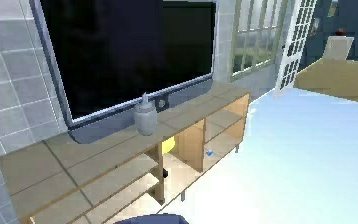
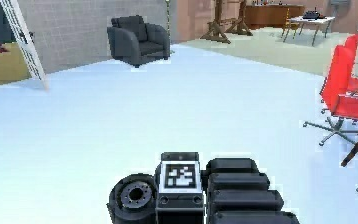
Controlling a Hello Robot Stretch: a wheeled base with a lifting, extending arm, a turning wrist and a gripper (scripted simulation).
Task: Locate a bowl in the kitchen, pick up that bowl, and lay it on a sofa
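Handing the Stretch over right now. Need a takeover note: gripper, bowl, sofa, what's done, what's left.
Gripper: low at the arm side view's bottom edge. Its far end is not clear, so I cannot tell whether it holds anything.
Surroundings: the forward view faces a TV on a wooden cabinet, with a grey bottle on top. To the arm side are bare floor, a dark armchair and red office chairs.
Done: nothing the pictures confirm.
Left: find the kitchen and a bowl, pick the bowl up, find a sofa, lay it there. The armchair is not a sofa.

Television [image 1: 127, 50], wooden cabinet [image 1: 107, 160] — armchair [image 2: 139, 40], red chair [image 2: 345, 85]
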